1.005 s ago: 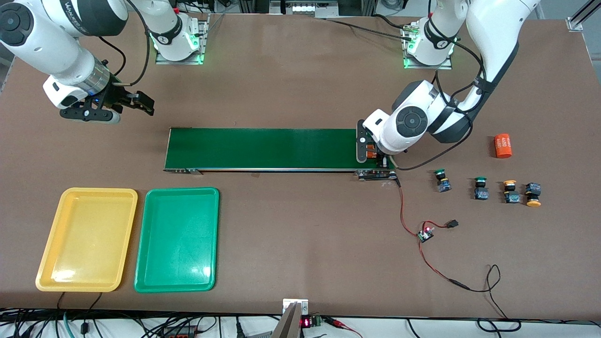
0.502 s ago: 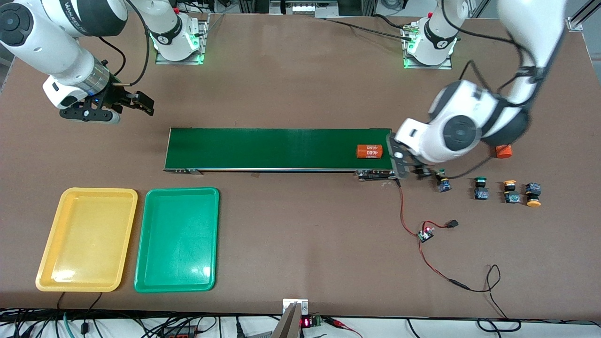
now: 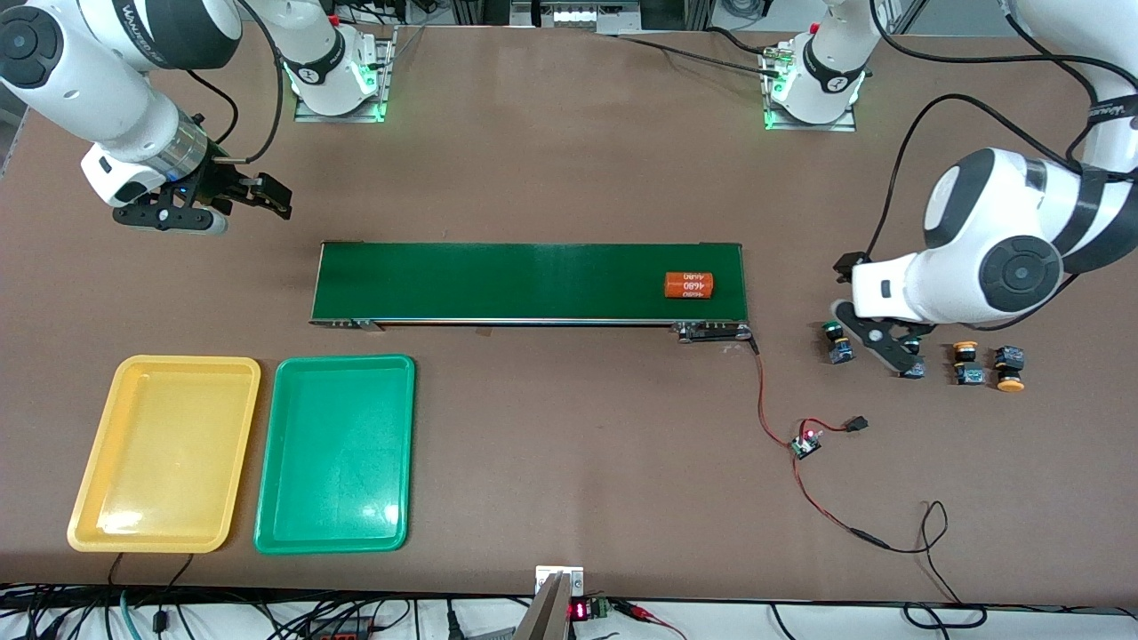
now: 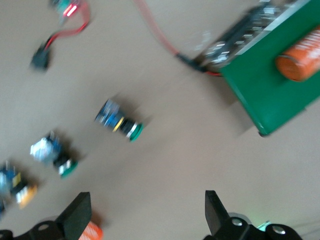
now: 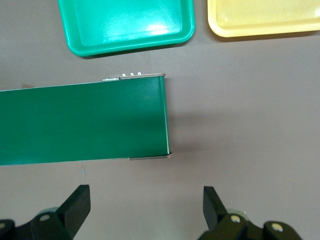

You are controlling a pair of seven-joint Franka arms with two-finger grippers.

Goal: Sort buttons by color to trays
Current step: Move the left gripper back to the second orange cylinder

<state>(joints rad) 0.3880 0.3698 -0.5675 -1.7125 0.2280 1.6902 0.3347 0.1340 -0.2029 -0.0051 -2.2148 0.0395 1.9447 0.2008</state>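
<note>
Several buttons stand in a row on the table past the conveyor's end, at the left arm's end. My open left gripper (image 3: 876,342) hangs high over them, between a green-capped button (image 3: 836,342) and a second one (image 3: 912,369) that it mostly hides. Two yellow-capped buttons (image 3: 966,363) (image 3: 1009,369) stand farther along. In the left wrist view the left gripper (image 4: 146,215) holds nothing, with both green buttons (image 4: 120,121) (image 4: 52,155) ahead of it. The yellow tray (image 3: 164,449) and the green tray (image 3: 336,453) lie empty at the right arm's end. My right gripper (image 3: 253,197) waits open over bare table.
An orange cylinder (image 3: 690,284) lies on the dark-green conveyor belt (image 3: 498,280) near its end. Another orange cylinder (image 4: 87,232) lies by one left finger. A small circuit board (image 3: 806,442) with red wires sits nearer the camera than the buttons.
The left gripper opened, left the orange cylinder on the belt and swung from the conveyor's end to over the buttons. The cylinder shifted slightly along the belt. The right arm stayed still.
</note>
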